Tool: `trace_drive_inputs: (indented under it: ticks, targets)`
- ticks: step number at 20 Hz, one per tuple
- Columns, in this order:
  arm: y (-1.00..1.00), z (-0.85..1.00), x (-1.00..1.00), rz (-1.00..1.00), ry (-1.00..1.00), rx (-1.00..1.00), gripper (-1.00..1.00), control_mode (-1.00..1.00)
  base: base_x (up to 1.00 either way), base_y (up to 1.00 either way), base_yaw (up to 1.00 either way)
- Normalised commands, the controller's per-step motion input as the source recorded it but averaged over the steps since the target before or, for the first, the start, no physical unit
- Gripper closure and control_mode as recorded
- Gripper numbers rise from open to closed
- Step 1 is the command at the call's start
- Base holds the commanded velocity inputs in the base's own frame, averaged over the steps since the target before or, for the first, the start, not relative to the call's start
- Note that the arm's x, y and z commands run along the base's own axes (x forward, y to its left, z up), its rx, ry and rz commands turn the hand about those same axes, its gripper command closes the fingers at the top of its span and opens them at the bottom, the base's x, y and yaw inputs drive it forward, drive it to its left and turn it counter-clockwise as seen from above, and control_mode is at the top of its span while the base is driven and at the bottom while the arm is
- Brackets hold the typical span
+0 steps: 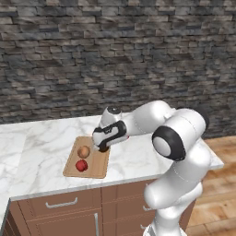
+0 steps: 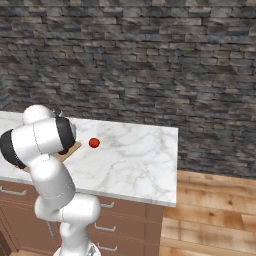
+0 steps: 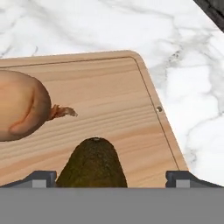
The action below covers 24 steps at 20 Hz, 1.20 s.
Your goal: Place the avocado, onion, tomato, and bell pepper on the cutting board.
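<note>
- the board [image 1: 92, 167] on the worktop [image 1: 37, 152] already carries the onion [image 1: 83, 151], the darker red pepper [image 1: 81, 165] and the avocado [image 3: 92, 164].
- the tomato [image 2: 94, 143] lies on bare marble, well apart from the board; by my reading it is the one piece left.
- the jaws [image 3: 112, 178] stand spread, one tip on each side of the avocado, gripping nothing.
- the hand view shows the avocado lying on the wood; the right base view alone shows the tomato.

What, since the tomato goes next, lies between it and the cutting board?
Nothing visible: bare marble separates the tomato from the cutting board. The onion, bell pepper and avocado leave free wood.
</note>
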Motion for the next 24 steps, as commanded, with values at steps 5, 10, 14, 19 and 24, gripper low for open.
trace_drive_inputs:
  ticks: [5, 10, 14, 19, 24]
  targets:
    - [0.00, 0.83, -0.02, 0.05, -0.11, 0.00, -1.00, -1.00, 0.00, 0.00, 0.00]
    - [-0.05, 0.88, -0.21, 0.00, -0.06, 0.00, -1.00, -1.00, 0.00, 0.00, 0.00]
    - [-0.22, 0.82, -0.28, 0.00, -0.07, 0.00, -1.00, -1.00, 0.00, 0.00, 0.00]
    - [-0.41, 0.59, -0.29, 0.00, -0.07, 0.00, -1.00, -1.00, 0.00, 0.00, 0.00]
    - [-0.44, 0.43, -0.26, -0.01, -0.06, 0.00, -1.00, -1.00, 0.00, 0.00, 0.00]
